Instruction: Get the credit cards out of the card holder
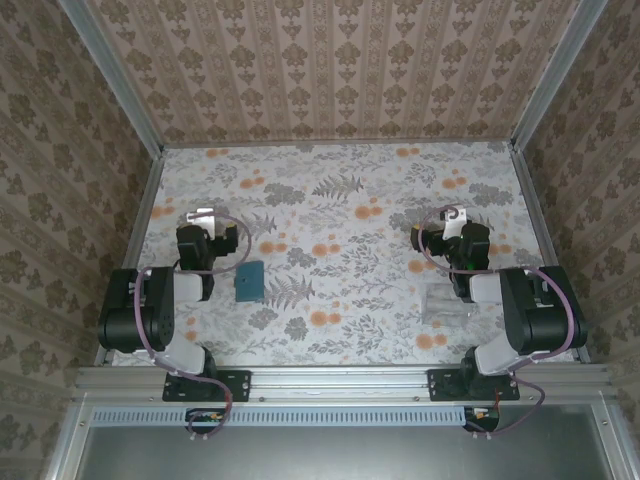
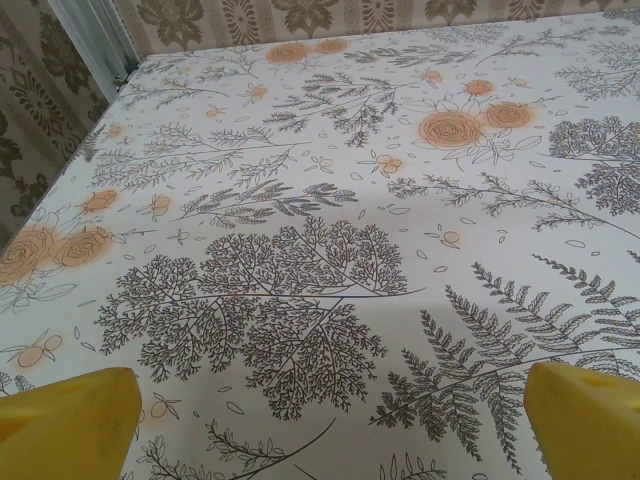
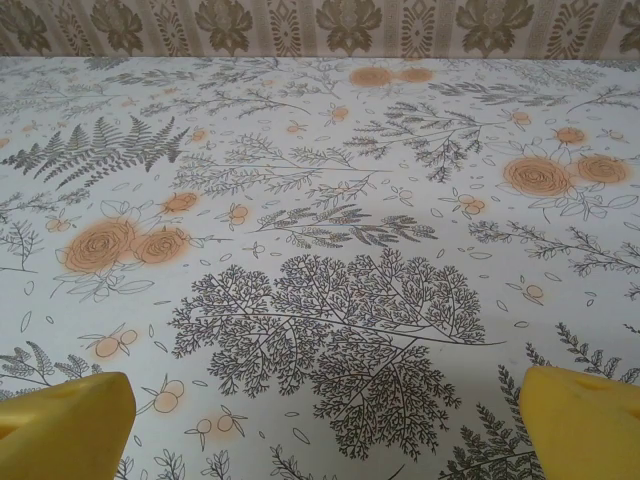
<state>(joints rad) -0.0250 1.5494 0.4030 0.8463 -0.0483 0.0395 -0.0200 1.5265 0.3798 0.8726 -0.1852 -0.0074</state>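
– Over on the near left of the table, from above, the card holder lies flat, apparently folded shut, just right of the left arm's wrist. Where are the hands?

– The left gripper points toward the far wall, its tip farther out than the holder. The right gripper is well apart, over the right side, with a clear plastic box near its arm. Neither touches anything.

– And from the left wrist?

– Yellow fingertips sit in the bottom corners, spread wide, with bare floral cloth between them.

– The right wrist?

– Much the same: its fingertips stand wide apart, pinching nothing.

– How will the holder handle?

– Light, thin and soft, I'd judge, so it will likely slide on the cloth if nudged. One hand should pinch a panel by its outer edge, or press it down, so the fold can be opened. The credit cards, which I take to be tucked in the pockets, should be stiff and slick. Take each by whatever short edge peeks out and draw it straight along the pocket.
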